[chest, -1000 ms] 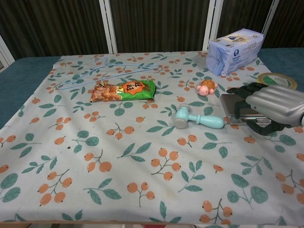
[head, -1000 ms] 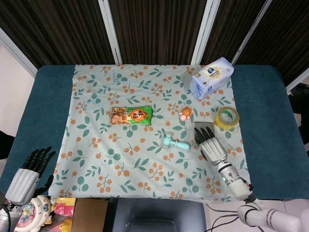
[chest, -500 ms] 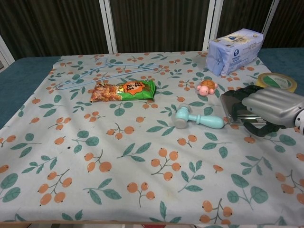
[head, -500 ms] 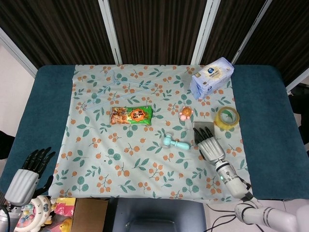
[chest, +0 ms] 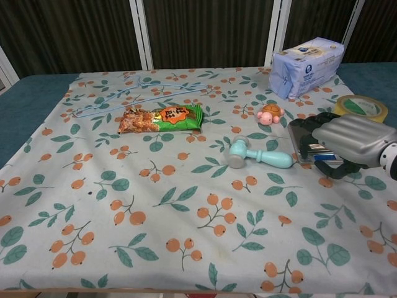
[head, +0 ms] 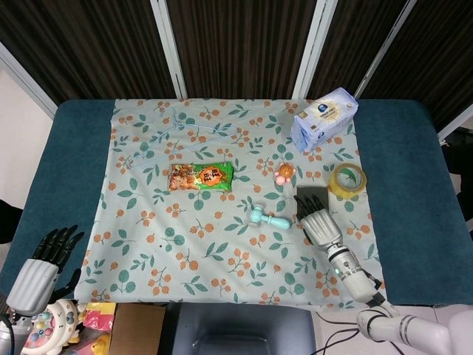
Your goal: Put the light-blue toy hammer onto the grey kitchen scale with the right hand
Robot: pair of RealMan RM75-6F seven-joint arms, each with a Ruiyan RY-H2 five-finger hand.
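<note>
Right hand (chest: pixel 347 141), fingers spread and empty, lowered slightly, uncovering more of grey kitchen scale (head: pixel 310 197). Light-blue toy hammer (chest: pixel 254 153) untouched beside scale. Grasp not yet begun.

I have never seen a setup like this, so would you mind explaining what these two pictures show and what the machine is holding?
This is a two-armed robot with humanlike hands, steered by a person. One picture looks down from its head, the other looks forward from its chest. On the flowered tablecloth lie a light-blue toy hammer, a grey kitchen scale, a snack bag, a wire hanger, a small toy turtle, a roll of tape and a pale blue packet. The right hand is over the scale, beside the hammer, holding nothing. The left hand waits off the table's corner, also holding nothing.
</note>
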